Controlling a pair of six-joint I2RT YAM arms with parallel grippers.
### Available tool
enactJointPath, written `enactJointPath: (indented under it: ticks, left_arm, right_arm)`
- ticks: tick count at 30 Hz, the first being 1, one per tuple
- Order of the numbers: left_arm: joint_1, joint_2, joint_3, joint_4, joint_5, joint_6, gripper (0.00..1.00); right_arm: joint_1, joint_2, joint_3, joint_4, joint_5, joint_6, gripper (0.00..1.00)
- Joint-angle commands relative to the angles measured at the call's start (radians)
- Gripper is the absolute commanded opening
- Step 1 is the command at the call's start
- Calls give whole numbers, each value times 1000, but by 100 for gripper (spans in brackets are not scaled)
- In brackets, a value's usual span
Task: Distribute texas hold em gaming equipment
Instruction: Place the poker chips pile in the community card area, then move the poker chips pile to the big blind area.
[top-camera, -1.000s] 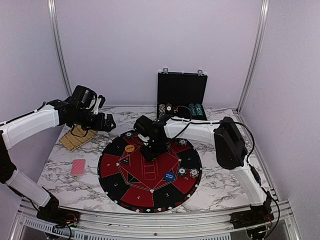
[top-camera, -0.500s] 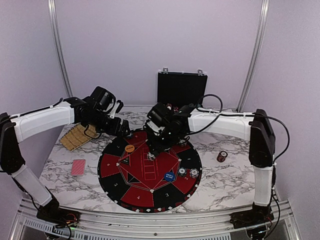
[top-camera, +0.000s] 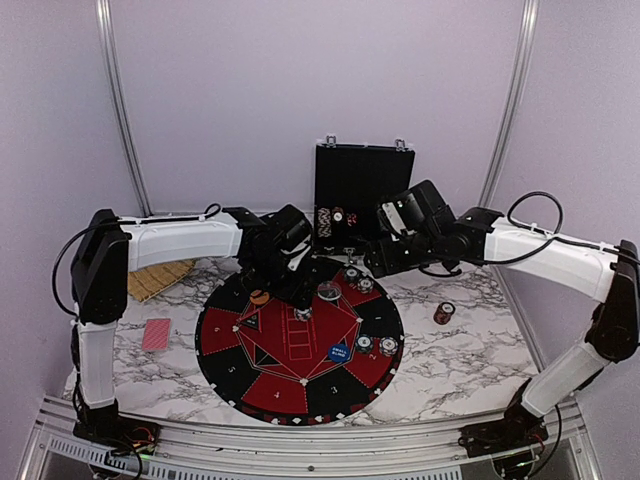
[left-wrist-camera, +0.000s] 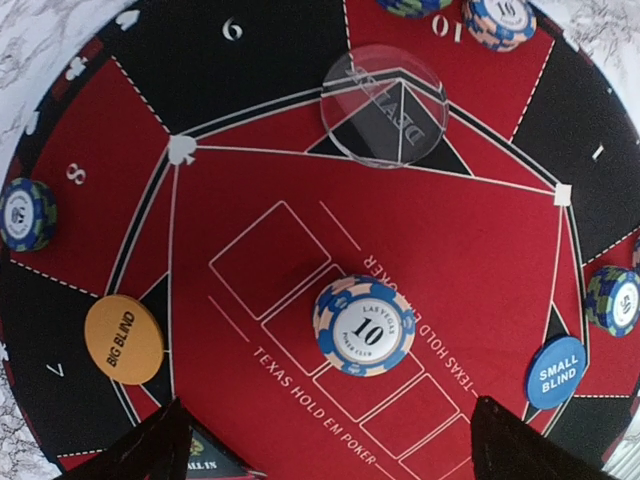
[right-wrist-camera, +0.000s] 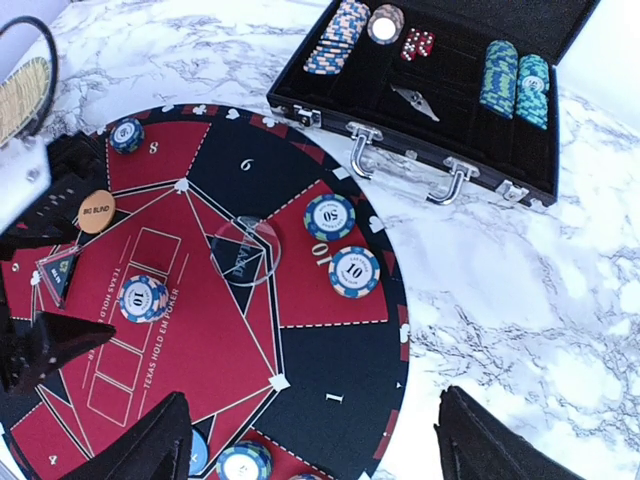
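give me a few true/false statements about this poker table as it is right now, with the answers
1. The clear dealer disc lies on the round mat. True.
2. The left pincer is shut on the 10 chip. False: its fingers stand wide apart, and the chip lies flat on the mat, free of them.
3. The black case is closed. False: it is open, with chip stacks inside.
4. The orange disc reads BIG BLIND. True.
5. The red-backed card lies on the mat. False: it lies on the marble table, left of the mat in the top view.
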Motion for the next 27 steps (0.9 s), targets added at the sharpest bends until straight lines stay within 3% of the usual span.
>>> enactJointPath:
  ticks: [1,14,27]
  left_arm:
    - [-19,97,113,-113,-22,33,99]
    - [-44,259,243,-168,-1,71,91]
    - [-53,316,268,-177,-23,80,67]
  right_arm:
    - [2,-44,-28,58,14,24,82]
    - [-1,-76,-55,66,23,29,82]
    - [-2,-82,-50,62,30,26,82]
